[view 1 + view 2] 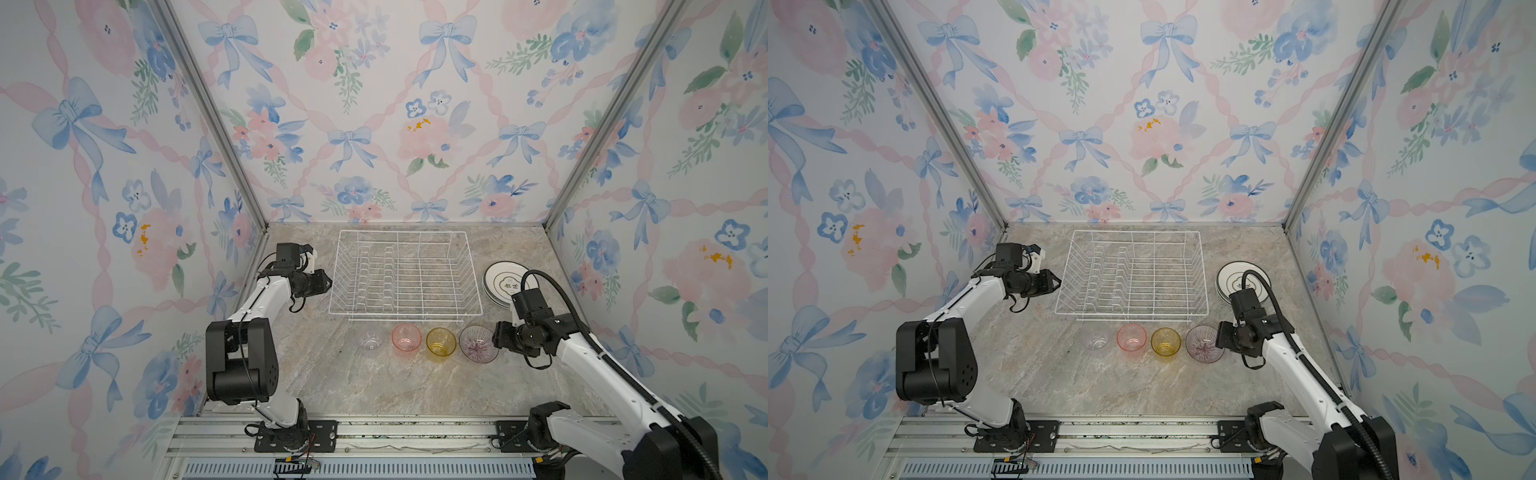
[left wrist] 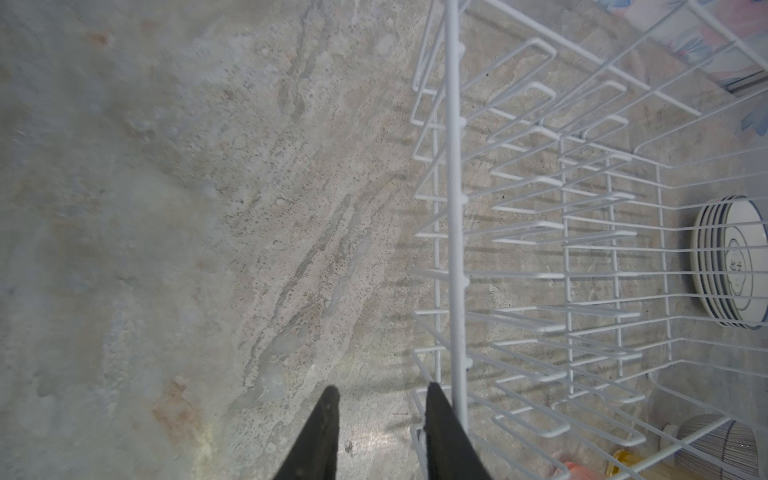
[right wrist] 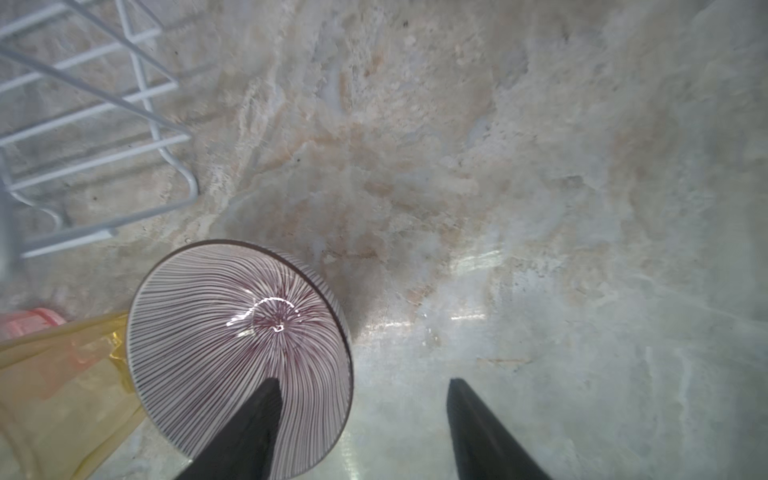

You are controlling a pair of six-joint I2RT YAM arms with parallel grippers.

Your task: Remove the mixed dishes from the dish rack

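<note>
- Four vessels stand mouth-up in a row on the marble tabletop (image 1: 365, 386), lower centre of both top views. From left to right they are the clear tumbler (image 1: 370, 338), pink tumbler (image 1: 406, 337), yellow tumbler (image 1: 441, 341) and purple-striped bowl (image 1: 478, 344).
- Just behind that row, mid-frame, sits the dish rack (image 1: 403, 313); only marble shows through its wires and dividers.
- Right of the rack, a stack of plates (image 1: 500, 282) lies flat. The top plate has a small dark centre mark, too small to read.
- At the rack's left rim, the left gripper (image 2: 382, 390) has its fingers slightly apart with bare marble between them. One finger is just beside the rim wire.
- At the bowl, the right gripper (image 3: 362, 380) has its fingers spread wide astride the rim, one over the inside and one outside, not pinching it.
</note>
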